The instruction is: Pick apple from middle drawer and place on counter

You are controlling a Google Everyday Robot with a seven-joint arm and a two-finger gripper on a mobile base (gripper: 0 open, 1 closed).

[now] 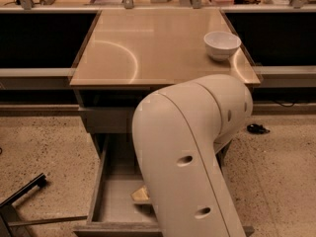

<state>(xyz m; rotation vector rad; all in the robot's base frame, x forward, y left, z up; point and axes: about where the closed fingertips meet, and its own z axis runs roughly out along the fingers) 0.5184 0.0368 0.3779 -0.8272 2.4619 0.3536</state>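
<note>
One robot arm (197,147), cream-white and thick, with round holes along its casing; it bends over at the counter's front edge and fills the lower middle of the view, covering the right part of the open drawer.

One gripper (140,195): down inside the drawer near its floor, almost wholly hidden behind the arm. A small yellowish block in the drawer shows past the arm's left edge. Whether the claw is apart or together cannot be told.

One middle drawer (114,201): grey, pulled out toward the camera, with a plain flat bottom; the left wall and front lip are visible and the right side is masked by the arm.

One apple: not in sight; the arm hides the part of the drawer around the gripper.

One counter (148,48): glossy tan top with curved light reflections, directly above the drawer.

One white bowl (222,44): upright on the counter by its right edge, about midway front to back, well apart from the arm.

One grey front panel (106,118): closed, between counter and open drawer.

One speckled floor (39,147): on both sides of the cabinet. A small black object (256,129) lies on it at right; a dark bar (22,192) lies at lower left.
</note>
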